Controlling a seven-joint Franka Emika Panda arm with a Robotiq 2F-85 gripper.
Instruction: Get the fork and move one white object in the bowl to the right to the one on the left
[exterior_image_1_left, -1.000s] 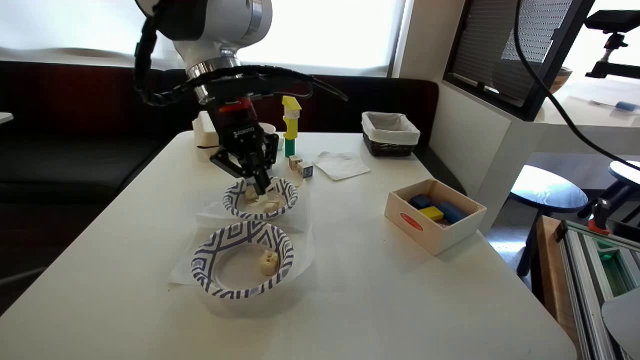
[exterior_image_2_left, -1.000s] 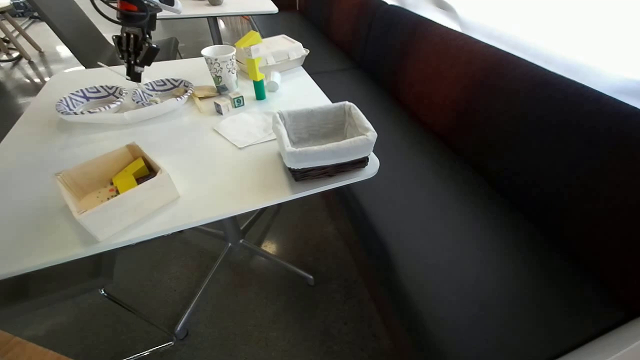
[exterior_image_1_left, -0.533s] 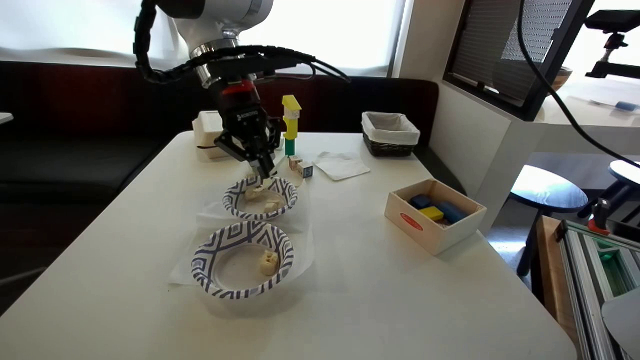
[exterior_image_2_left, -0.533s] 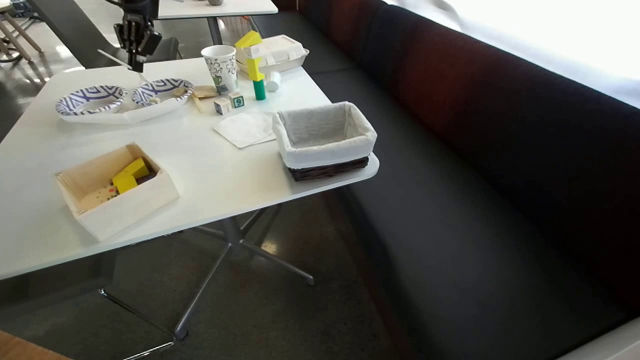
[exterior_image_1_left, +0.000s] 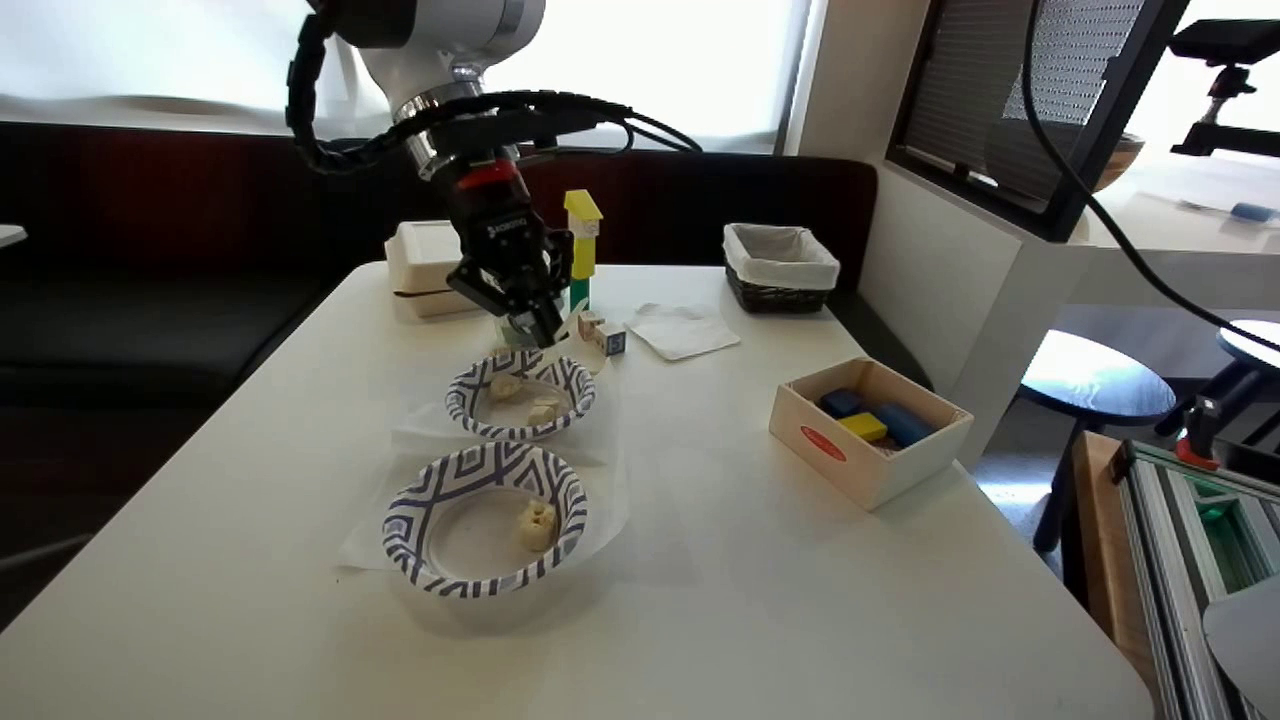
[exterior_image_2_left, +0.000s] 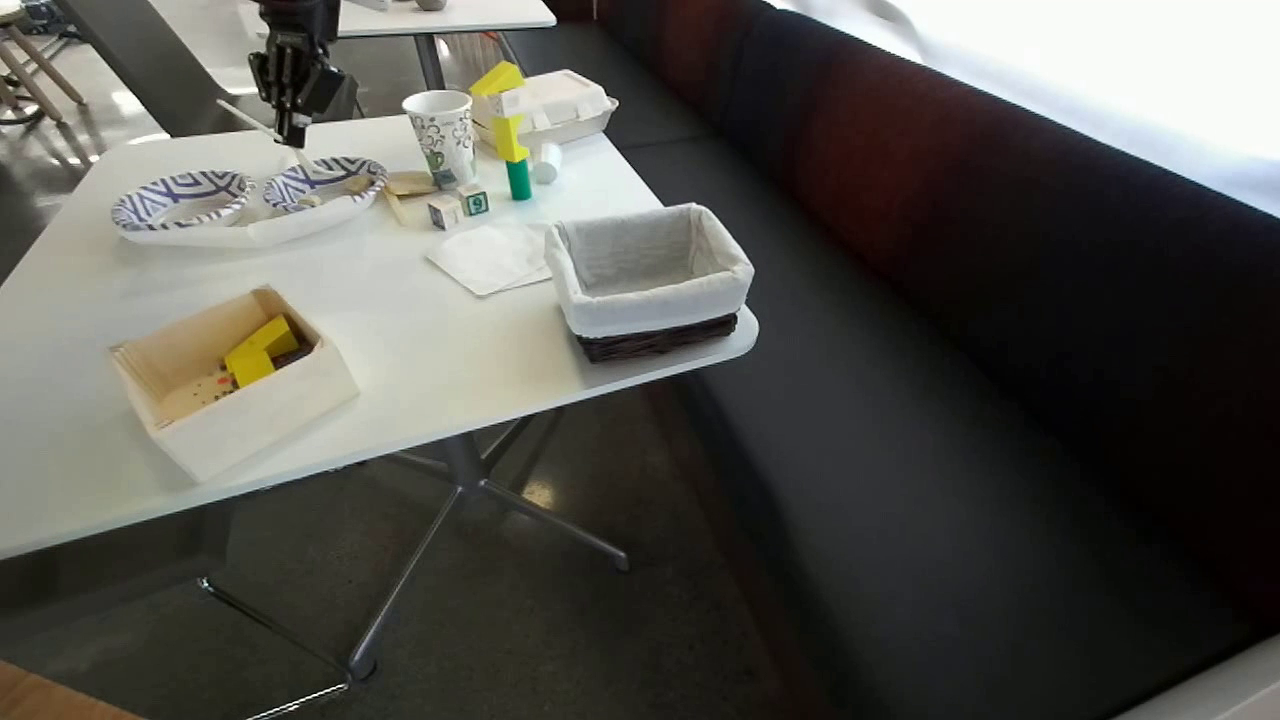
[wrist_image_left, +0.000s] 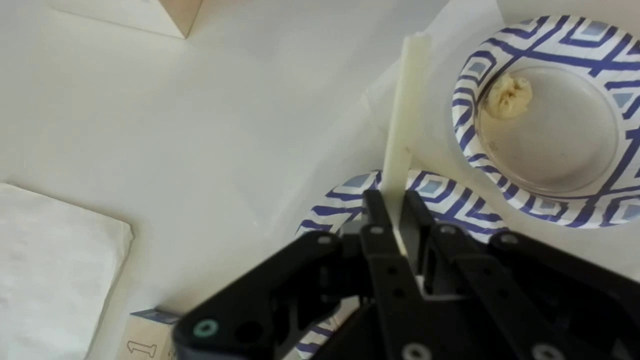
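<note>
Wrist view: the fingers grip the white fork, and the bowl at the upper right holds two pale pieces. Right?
Not quite: the wrist view shows one pale piece in that bowl, not two. The fingers do grip the white fork.

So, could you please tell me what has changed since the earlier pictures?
The gripper has risen and shifted rightward in both exterior views, bringing the fork with it. Nothing was newly grasped or released. In an exterior view, the near bowl with its pale piece, the far bowl and the wooden box stayed put.
</note>
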